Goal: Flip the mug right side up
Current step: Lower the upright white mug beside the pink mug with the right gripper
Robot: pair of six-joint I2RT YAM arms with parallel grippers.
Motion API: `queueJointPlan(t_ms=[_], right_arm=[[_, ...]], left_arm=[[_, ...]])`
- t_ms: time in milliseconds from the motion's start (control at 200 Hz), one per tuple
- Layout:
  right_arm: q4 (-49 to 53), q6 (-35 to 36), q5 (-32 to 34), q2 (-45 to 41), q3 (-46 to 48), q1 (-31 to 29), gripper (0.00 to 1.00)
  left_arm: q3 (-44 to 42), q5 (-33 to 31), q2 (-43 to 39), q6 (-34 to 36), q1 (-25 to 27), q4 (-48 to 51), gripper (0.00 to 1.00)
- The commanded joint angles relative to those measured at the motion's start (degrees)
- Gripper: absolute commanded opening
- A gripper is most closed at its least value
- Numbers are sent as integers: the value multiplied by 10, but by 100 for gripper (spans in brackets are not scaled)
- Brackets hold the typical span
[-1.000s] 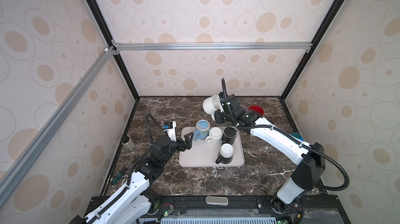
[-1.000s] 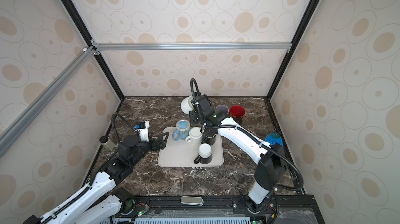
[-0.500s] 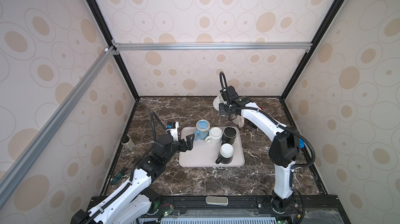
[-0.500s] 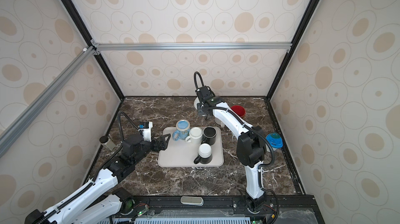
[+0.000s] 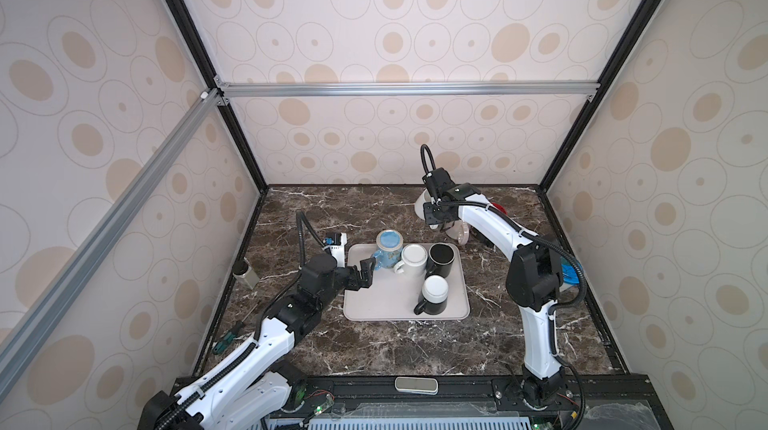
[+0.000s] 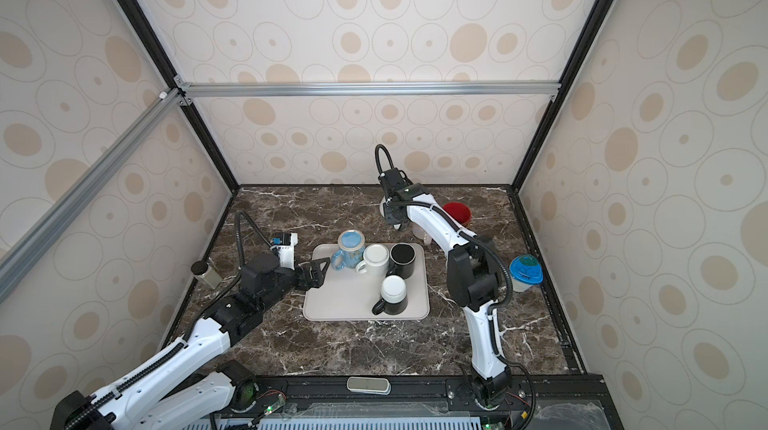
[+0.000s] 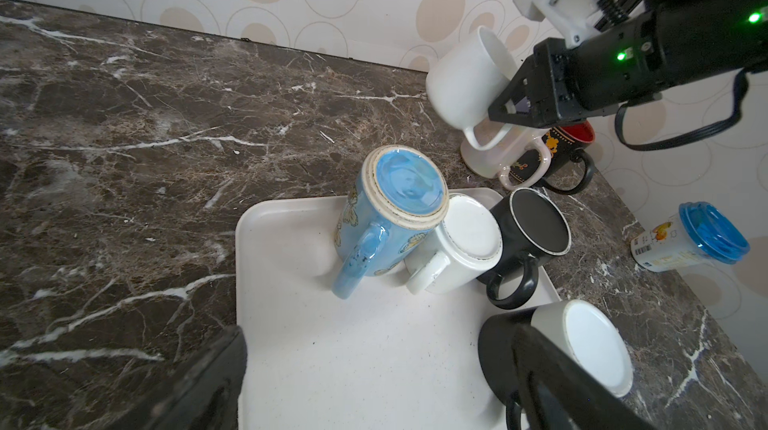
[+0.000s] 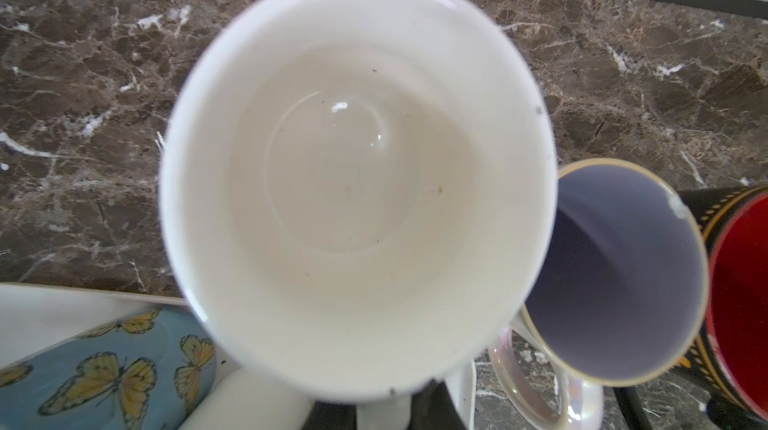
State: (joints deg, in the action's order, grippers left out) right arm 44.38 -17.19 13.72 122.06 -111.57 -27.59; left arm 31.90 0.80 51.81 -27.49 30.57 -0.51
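Note:
My right gripper (image 5: 433, 220) (image 7: 500, 115) is shut on the handle of a plain white mug (image 5: 422, 201) (image 6: 382, 204) (image 7: 464, 78). It holds the mug in the air over the back of the table, tilted, with its mouth up. The right wrist view looks straight into the empty mug (image 8: 357, 182). My left gripper (image 5: 361, 276) (image 6: 318, 272) (image 7: 374, 399) stands open and empty over the left edge of the tray (image 5: 386, 303).
Upside down on the tray (image 7: 332, 344) stand a blue butterfly mug (image 5: 388, 247), a white mug (image 5: 414, 257) and two black mugs (image 5: 441, 257) (image 5: 434, 292). A pearly mug (image 5: 459, 234) and a red-lined mug (image 6: 457, 213) stand upright beside the held mug. A blue-lidded cup (image 6: 525, 274) stands right, a jar (image 5: 245, 276) left.
The right arm has folded back and carried the white mug a little to the right, next to the upright mugs. The left gripper has crept slightly toward the tray, still open.

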Motion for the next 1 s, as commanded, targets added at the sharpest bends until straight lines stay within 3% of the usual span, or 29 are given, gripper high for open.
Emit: queueJointPlan(t_ms=[0,995], right_arm=[[-19,0,11,8,-12,11,0],[-9,-9,3,78,-25,24,3]], left_arm=[[21,1,-3,13,3,5,100],[18,1,-5,12,4,2,100]])
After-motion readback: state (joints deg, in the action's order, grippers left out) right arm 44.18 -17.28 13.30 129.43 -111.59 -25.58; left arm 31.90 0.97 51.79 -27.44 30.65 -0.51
